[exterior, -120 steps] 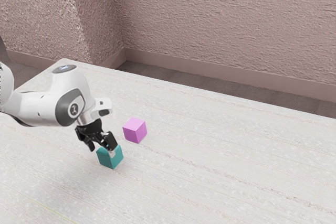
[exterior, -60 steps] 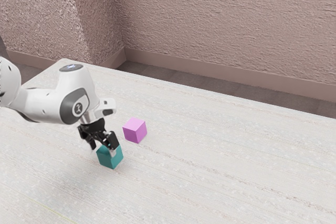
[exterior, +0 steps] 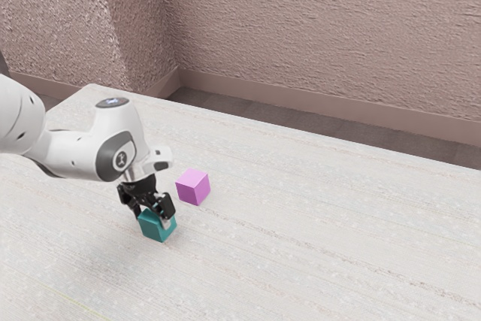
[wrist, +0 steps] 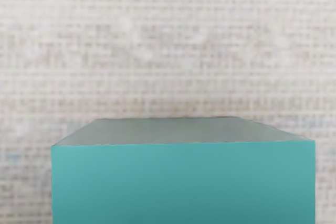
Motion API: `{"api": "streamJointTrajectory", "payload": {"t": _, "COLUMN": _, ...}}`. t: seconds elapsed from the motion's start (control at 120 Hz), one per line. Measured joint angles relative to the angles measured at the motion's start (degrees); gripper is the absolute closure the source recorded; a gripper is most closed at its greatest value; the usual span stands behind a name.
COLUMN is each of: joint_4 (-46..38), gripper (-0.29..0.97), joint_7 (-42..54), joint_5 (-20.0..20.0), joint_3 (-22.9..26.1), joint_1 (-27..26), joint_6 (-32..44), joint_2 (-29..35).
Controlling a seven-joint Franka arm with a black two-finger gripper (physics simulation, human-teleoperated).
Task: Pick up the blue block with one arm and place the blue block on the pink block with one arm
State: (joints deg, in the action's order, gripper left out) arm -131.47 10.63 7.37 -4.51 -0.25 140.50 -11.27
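Blue block (exterior: 159, 231), in truth more teal than blue, flat on the pale table (exterior: 316, 216), resting on one whole face, not lifted. Directly above the blue block, the black gripper (exterior: 155, 213), pointing down at it, at the end of the white arm (exterior: 83, 152) reaching in from the exterior view's left of the blue block.

Fingers (exterior: 167, 207) spread apart, about as wide as the blue block itself, lowered beside two opposite sides of its upper part. No squeeze to be seen on either side, so judged as open around the blue block, with nothing in the grip.

Pink block (exterior: 192, 187) behind the blue block and a little toward the exterior view's right of it. Near to the blue block but apart from it, with a narrow strip of bare table between the two. Also flat on the table, with its top face fully in sight.

In the wrist view, blue block (wrist: 184, 182) very close under the hand, seen with its bright top face and, above it in the picture, one greyer side face, its upper edge lying level. Beyond the blue block, the table (wrist: 168, 40) with a fine, pale grain.

Far behind the blue block, past the table's edge, a strip of dark floor (exterior: 338, 125) and then a rough pinkish-brown wall (exterior: 316, 28).
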Motion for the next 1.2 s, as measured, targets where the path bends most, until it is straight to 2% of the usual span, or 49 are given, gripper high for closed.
{"api": "streamJointTrajectory", "payload": {"t": 0.383, "joint_4": 0.57, "gripper": 0.09, "joint_7": 0.02, "joint_5": -0.37, "joint_3": 0.03, "joint_1": -0.09, "joint_6": 0.60, "joint_2": -0.52}}
{"api": "streamJointTrajectory", "payload": {"t": 0.75, "joint_4": 0.50, "gripper": 0.26, "joint_7": 0.51, "joint_5": -0.80, "joint_3": 0.03, "joint_1": -0.11, "joint_6": 1.10, "joint_2": -0.47}}
{"api": "streamJointTrajectory", "payload": {"t": 1.033, "joint_4": 0.62, "gripper": 0.34, "joint_7": 0.24, "joint_5": -1.26, "joint_3": 0.43, "joint_1": -0.19, "joint_6": 1.15, "joint_2": 1.10}}
{"api": "streamJointTrajectory", "payload": {"t": 1.133, "joint_4": 3.03, "gripper": 0.35, "joint_7": 0.05, "joint_5": -1.63, "joint_3": 0.41, "joint_1": -0.28, "joint_6": 0.23, "joint_2": 2.92}}
{"api": "streamJointTrajectory", "payload": {"t": 1.2, "joint_4": 8.32, "gripper": 0.36, "joint_7": -0.07, "joint_5": -2.02, "joint_3": 0.34, "joint_1": -0.14, "joint_6": -1.51, "joint_2": 2.31}}
